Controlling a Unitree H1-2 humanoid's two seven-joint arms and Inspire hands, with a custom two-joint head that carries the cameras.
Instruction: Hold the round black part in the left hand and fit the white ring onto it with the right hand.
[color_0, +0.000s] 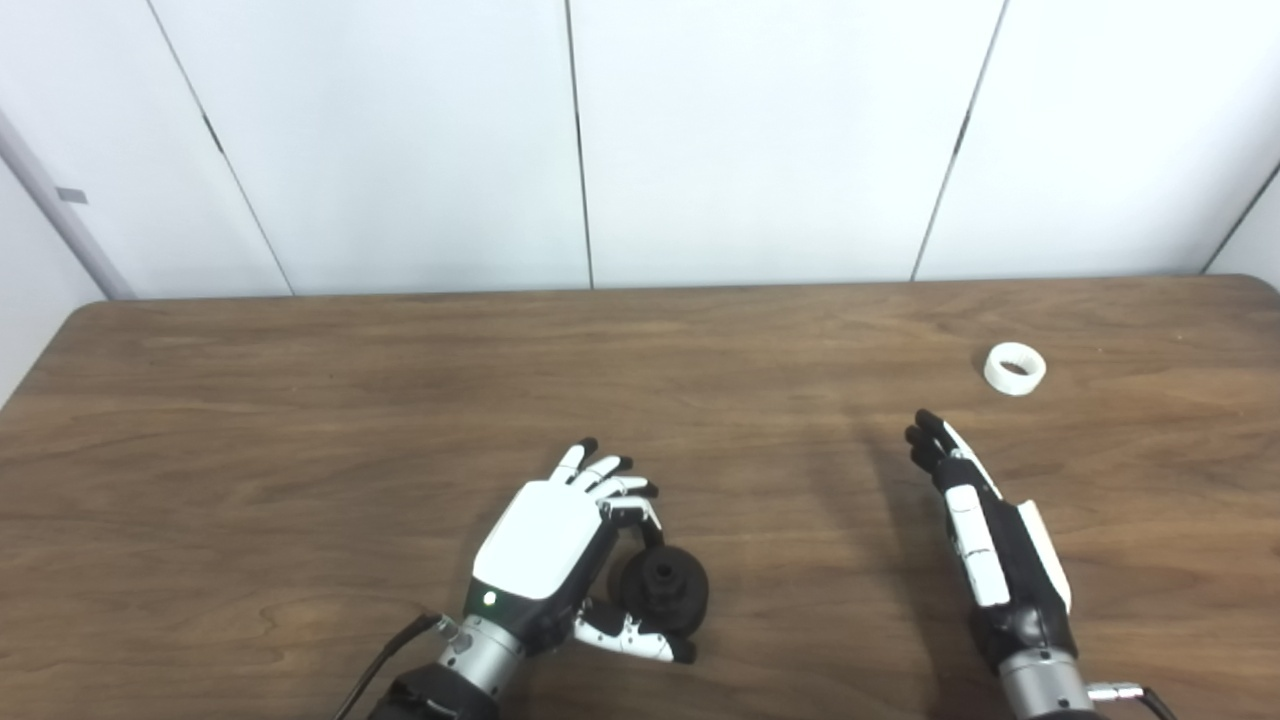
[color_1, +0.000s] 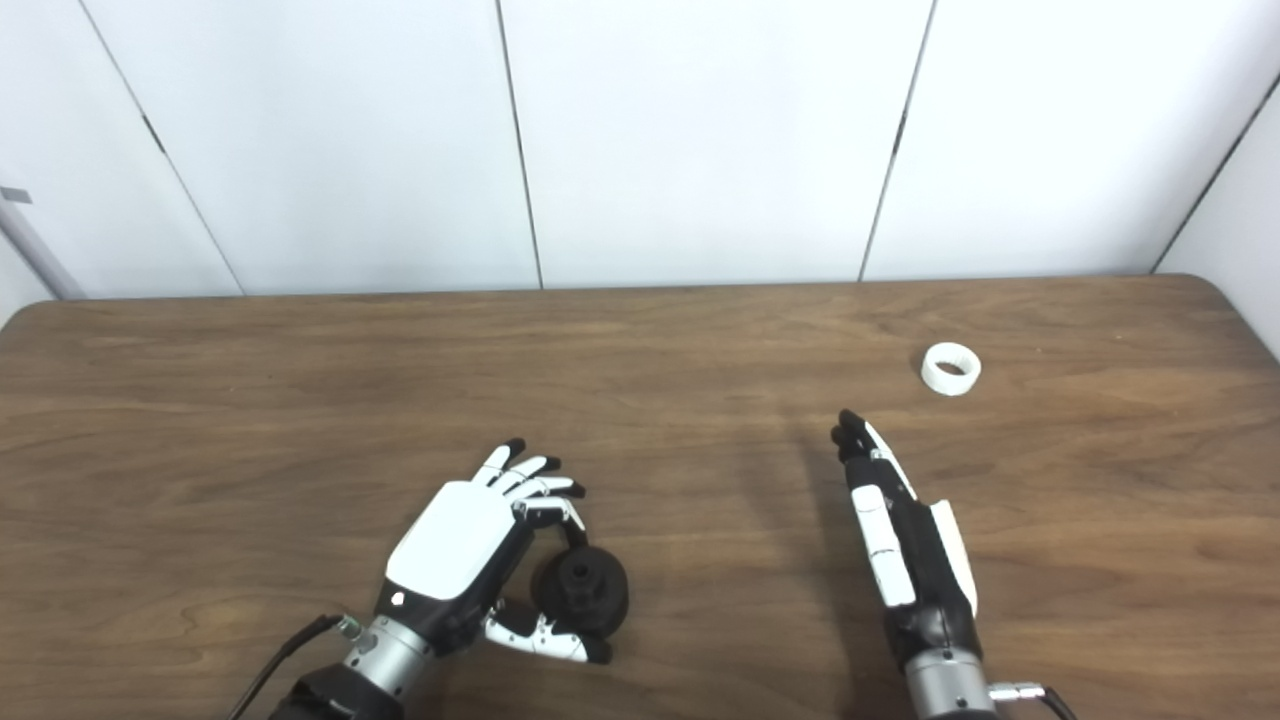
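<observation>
**Black part cupped at the near edge, ring lying alone far right**

Left eye view: nearest you, the left hand (color_0: 555, 545) curls around one round black part (color_0: 662, 588) on the wooden table (color_0: 300, 420). Its thumb lies under the part's near side and one fingertip touches the top rim; the other fingers fan out above it. You cannot tell whether the part is truly gripped or only cupped, nor whether it is lifted off the wood. The part's flat face, with a raised hub in the middle, points up and toward you. To the right of the part, well apart, your right hand (color_0: 985, 535) stands edge-on, fingers straight and together, pointing away from you, holding nothing. Beyond and right of that hand lies one white ring (color_0: 1015, 368), flat on the table, its hole facing up, touching nothing.

Right eye view: you see the same count, one black part (color_1: 583, 588) and one ring (color_1: 951, 368). The left hand (color_1: 470, 545) wraps the part from its left side, white back turned up. The right hand (color_1: 905, 535) stays short of the ring, with bare wood between fingertips and ring.
</observation>
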